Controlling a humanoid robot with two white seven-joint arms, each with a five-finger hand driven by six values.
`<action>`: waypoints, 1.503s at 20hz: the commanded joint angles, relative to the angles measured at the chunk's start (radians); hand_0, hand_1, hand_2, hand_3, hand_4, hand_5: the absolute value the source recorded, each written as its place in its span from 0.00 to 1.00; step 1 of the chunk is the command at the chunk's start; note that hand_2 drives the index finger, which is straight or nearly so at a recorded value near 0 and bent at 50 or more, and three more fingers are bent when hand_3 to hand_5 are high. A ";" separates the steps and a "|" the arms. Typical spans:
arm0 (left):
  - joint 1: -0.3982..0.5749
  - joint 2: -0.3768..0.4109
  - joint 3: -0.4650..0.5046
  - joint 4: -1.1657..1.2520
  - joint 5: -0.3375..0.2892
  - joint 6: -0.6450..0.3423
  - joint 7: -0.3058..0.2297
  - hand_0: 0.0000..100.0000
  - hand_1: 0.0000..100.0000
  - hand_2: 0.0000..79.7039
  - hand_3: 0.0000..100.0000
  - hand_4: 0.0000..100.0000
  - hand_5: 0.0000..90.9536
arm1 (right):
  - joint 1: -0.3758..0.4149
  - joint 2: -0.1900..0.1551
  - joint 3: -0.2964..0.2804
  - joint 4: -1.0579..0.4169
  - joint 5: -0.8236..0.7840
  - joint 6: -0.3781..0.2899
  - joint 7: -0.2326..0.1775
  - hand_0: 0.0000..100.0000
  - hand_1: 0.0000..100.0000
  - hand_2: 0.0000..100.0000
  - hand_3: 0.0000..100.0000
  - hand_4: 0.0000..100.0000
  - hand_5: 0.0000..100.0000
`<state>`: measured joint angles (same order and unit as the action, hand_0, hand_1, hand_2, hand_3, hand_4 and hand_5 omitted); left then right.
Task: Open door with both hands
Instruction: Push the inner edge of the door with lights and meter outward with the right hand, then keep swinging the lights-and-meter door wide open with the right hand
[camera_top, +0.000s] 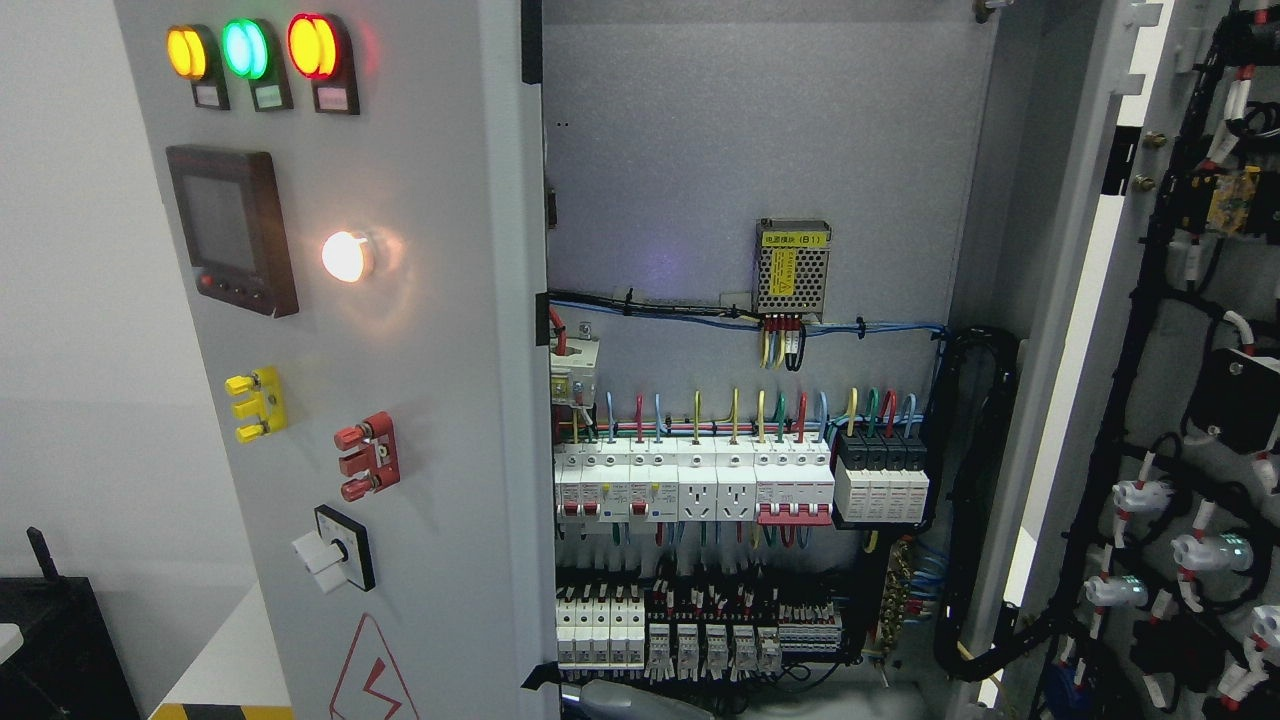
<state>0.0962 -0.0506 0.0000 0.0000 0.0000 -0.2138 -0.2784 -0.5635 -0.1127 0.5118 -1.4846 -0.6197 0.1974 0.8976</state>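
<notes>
Grey metal at the bottom edge (630, 700) may be part of the robot, but no hand shows, so I cannot tell any hand's state. Nearer left, the door (400, 420) carries lit lamps (245, 48); the right door (1150, 400) stands swung open, baring breakers (690, 485) deep inside.

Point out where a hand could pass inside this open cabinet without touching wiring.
Free: the bare grey back panel above the small perforated metal power supply. Crowded: the row of white circuit breakers with coloured wires, the lower terminal blocks, and the black cable bundle at right.
</notes>
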 joint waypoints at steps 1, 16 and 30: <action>0.000 0.000 0.017 0.006 -0.017 0.001 0.001 0.00 0.00 0.00 0.00 0.00 0.00 | 0.011 0.002 0.057 -0.056 0.000 0.002 0.000 0.39 0.00 0.00 0.00 0.00 0.00; 0.000 0.000 0.017 0.006 -0.017 0.001 0.001 0.00 0.00 0.00 0.00 0.00 0.00 | 0.022 0.030 0.113 -0.111 0.000 0.010 -0.009 0.39 0.00 0.00 0.00 0.00 0.00; 0.000 0.000 0.017 0.006 -0.017 0.001 0.002 0.00 0.00 0.00 0.00 0.00 0.00 | 0.022 0.039 0.151 -0.128 0.006 0.011 -0.080 0.39 0.00 0.00 0.00 0.00 0.00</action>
<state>0.0958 -0.0506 0.0000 0.0000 0.0000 -0.2138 -0.2778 -0.5414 -0.0811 0.6291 -1.5908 -0.6150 0.2095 0.8258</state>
